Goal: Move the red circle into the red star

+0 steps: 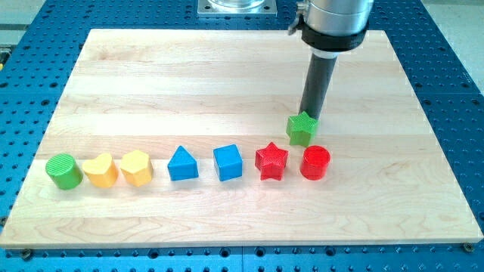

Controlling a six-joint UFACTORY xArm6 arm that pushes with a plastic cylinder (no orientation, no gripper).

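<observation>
Plainly, my tip (308,114) touches green star (302,128) on wooden board (189,75).

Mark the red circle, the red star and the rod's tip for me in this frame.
red circle (315,162), camera view, on its flat top face.
red star (271,160), camera view, on the middle of its top face.
my tip (309,115), camera view, at the rod's lower end, just behind the green star (301,128).

A wooden board (227,75) on a blue perforated table (461,91). Near its bottom edge, from the left corner: green cylinder (63,171), yellow heart (100,170), yellow hexagon (136,168), blue triangle (182,164), blue cube (228,162). Green star (301,128) sits right of centre.
</observation>
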